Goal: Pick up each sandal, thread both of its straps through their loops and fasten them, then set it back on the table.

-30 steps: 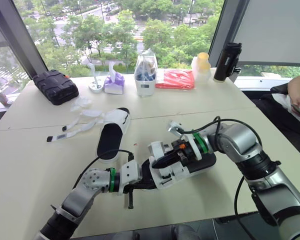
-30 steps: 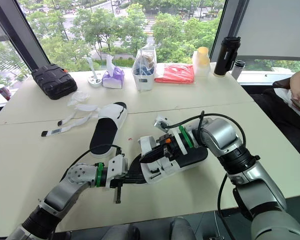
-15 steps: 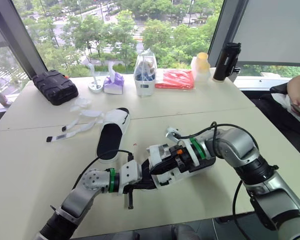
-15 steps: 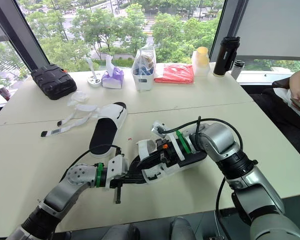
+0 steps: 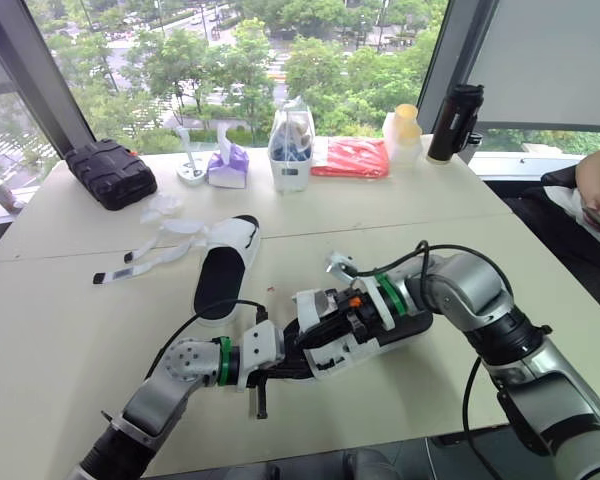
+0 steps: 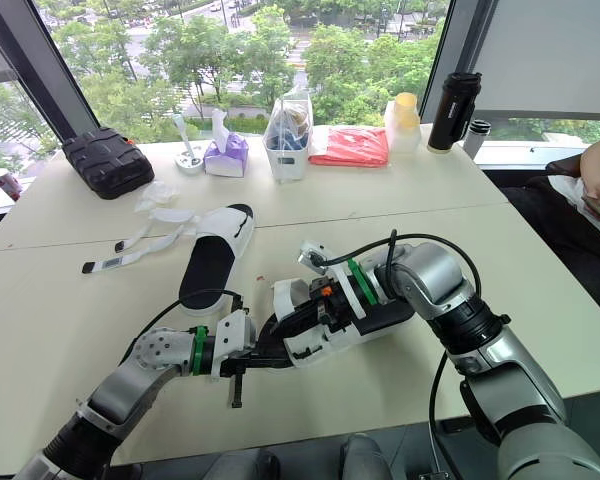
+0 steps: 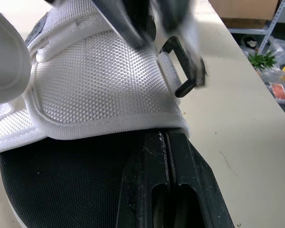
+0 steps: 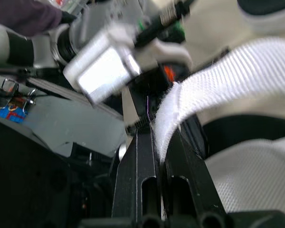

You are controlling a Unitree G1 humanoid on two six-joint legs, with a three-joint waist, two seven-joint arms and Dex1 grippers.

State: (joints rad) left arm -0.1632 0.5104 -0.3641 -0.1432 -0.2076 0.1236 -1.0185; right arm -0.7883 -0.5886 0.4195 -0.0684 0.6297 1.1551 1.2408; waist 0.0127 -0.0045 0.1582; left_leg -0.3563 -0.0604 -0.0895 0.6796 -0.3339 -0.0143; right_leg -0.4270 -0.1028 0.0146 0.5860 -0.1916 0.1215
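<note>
A white sandal with a black footbed (image 5: pixel 375 338) is held just above the table (image 5: pixel 70 330) at the front centre. My left gripper (image 5: pixel 298 360) is shut on the edge of its black sole (image 7: pixel 61 190), under the white mesh upper (image 7: pixel 104 90) and beside a black loop (image 7: pixel 187 66). My right gripper (image 5: pixel 327 322) is shut on the sandal's white strap (image 8: pixel 218 85) over the toe end. The second sandal (image 5: pixel 223 268) lies flat farther left, its loose straps (image 5: pixel 145 255) spread on the table.
Along the far edge stand a black case (image 5: pixel 110 172), a tissue pack (image 5: pixel 228 165), a white bin (image 5: pixel 291 150), a red packet (image 5: pixel 350 158), a yellow-capped bottle (image 5: pixel 404 132) and a black flask (image 5: pixel 453 122). A person's arm (image 5: pixel 592 185) shows at the right.
My right gripper has slid leftward along the sandal with the strap, closer to my left gripper. The left gripper and the second sandal have stayed put.
</note>
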